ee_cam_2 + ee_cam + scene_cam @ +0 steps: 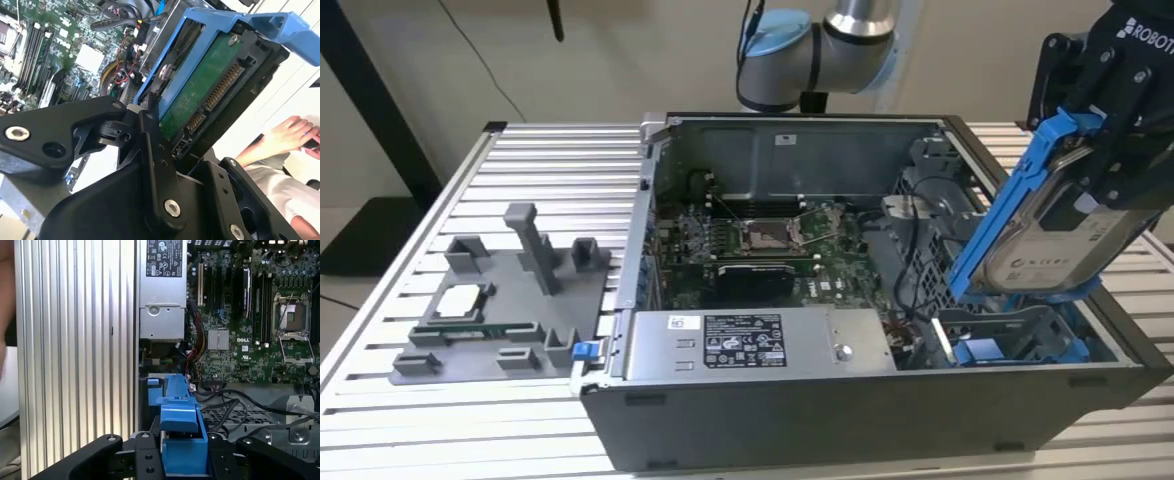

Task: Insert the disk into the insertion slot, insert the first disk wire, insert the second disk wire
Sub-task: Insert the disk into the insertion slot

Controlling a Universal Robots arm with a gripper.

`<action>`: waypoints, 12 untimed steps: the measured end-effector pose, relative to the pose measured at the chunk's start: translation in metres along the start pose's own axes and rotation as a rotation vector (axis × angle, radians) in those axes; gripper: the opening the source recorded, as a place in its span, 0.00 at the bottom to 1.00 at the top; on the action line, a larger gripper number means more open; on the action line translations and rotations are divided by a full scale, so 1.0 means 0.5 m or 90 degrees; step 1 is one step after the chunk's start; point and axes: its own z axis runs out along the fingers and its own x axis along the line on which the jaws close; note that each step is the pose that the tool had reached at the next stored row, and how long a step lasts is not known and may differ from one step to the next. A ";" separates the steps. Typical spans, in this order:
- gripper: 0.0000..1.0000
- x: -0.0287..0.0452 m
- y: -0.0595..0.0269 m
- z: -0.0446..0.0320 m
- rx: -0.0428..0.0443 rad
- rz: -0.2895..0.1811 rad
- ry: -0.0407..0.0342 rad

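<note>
Ribbed metal counter (520, 440) is carrying an open computer case (854, 420) toward its edge on the exterior view's right, with a grey fixture (507, 300) lying nearer the opposite edge. The jaws are clamping the disk (1047, 235), pressed shut against its blue carrier, and are holding it tilted in the air, its lower end close over the case's drive bay (1014, 345) but not seated. The disk's connector (220, 95) is showing bare in the second wrist view, and black cables (227, 407) are lying loose inside the case. By my judgement, insertion is only beginning, and both wires are waiting to be plugged in.
</note>
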 end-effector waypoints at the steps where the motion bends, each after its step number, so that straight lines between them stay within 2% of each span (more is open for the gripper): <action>1: 0.00 0.000 0.000 0.000 0.0000 0.000 -0.0001; 12: 0.00 0.000 -0.001 0.011 0.0000 0.000 0.0000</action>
